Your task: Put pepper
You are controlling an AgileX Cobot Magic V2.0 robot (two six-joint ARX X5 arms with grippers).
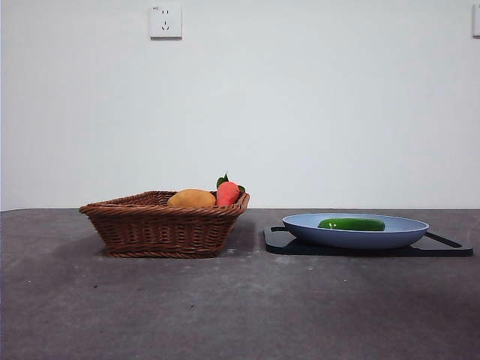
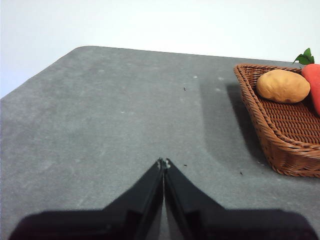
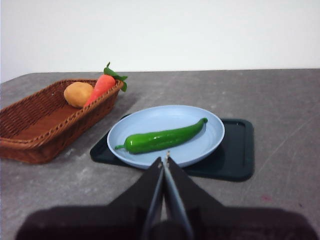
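On the blue plate (image 3: 210, 131), pepper (image 3: 162, 138) alone, wicker basket (image 1: 161, 225) beside, left hand (image 2: 164, 162) and right hand (image 3: 165, 159) both closed, empty.

1. This looks like a staged test room or lab rather than a lived-in kitchen: a bare white wall (image 1: 300, 105) with no shelves or decoration backs the scene.
2. A white wall socket (image 1: 165, 21) sits high on that wall, and a second fitting at the top right corner is cut off, so what it is stays unclear.
3. The plain grey table (image 1: 225, 307) carries only a few props: a wicker basket (image 1: 161, 229), a blue plate (image 1: 360, 236) and a black tray (image 1: 450, 249).
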